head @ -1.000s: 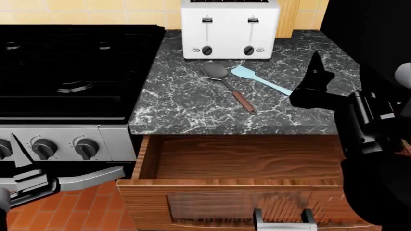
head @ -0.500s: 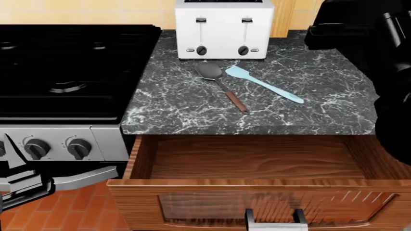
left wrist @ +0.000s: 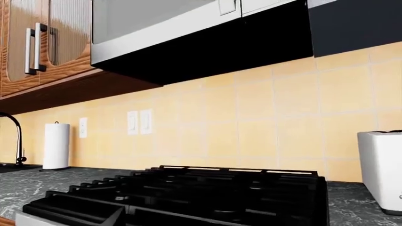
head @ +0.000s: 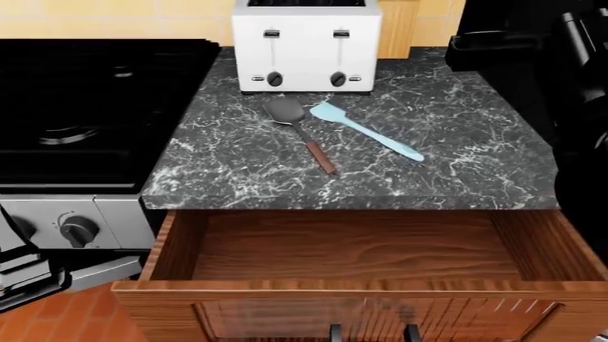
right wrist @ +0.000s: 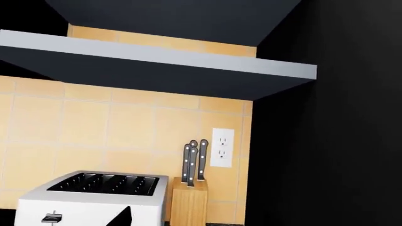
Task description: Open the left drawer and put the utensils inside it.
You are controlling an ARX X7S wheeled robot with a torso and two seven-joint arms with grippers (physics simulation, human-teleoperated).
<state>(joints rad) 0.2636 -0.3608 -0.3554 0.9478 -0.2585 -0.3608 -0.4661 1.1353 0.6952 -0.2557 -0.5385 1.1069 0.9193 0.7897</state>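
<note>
Shifted left in the head view since half a second ago: counter (head: 456, 128), toaster (head: 306, 44), both spatulas. Lying side by side on the counter, grey spatula (head: 299, 132) and blue spatula (head: 364, 130), blades near the toaster. Pulled open below, drawer (head: 352, 246). Cannot tell the jaws' state or position, neither left nor right visible clearly.

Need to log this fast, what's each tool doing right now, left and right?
Left tool: only partly in view, cannot be told.
Right tool: fingertips just visible, cannot be told.

Flat, even simulator light; sharp renders, faint shadows.
</note>
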